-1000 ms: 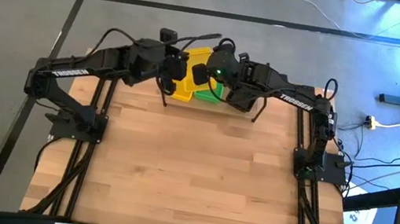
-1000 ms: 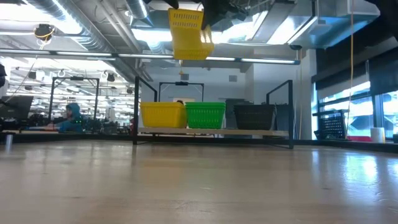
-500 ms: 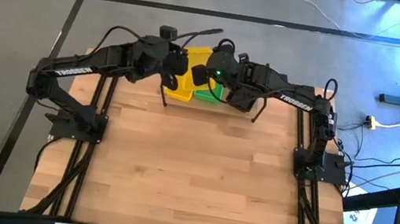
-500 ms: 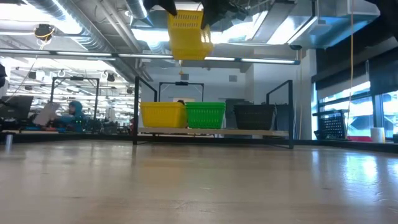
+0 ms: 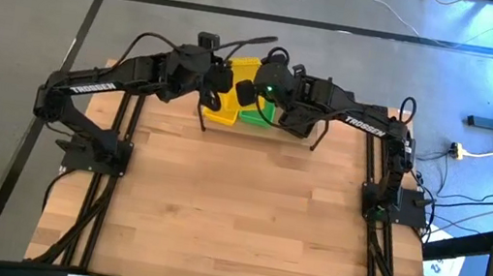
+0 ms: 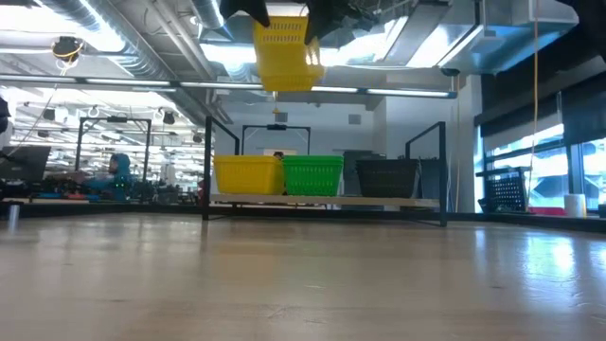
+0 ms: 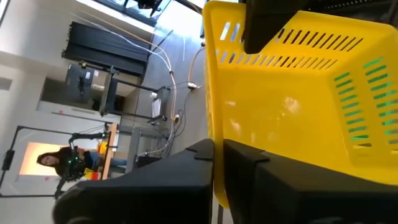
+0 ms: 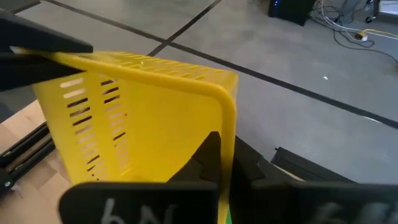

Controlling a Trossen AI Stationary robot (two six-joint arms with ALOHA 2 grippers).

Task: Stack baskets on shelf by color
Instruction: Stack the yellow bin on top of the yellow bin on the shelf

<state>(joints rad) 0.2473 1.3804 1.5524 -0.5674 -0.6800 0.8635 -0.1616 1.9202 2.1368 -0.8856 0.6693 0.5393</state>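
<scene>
1. A yellow basket [image 6: 284,49] is held aloft above the shelf [image 6: 327,200], tilted, gripped from both sides.
2. The left gripper [image 7: 217,163] is seen clamped on one wall of the yellow basket [image 7: 292,106], its fingers pressed together over the rim.
3. The right gripper [image 8: 225,163] is closed on another rim of the same basket [image 8: 143,118].
4. On the shelf board, a yellow basket stack [image 6: 248,174], a green basket [image 6: 312,175] and what appears to be a black basket [image 6: 386,177] are set side by side.
5. From above, both arms are seen meeting over the far table [image 5: 235,215] edge.
</scene>
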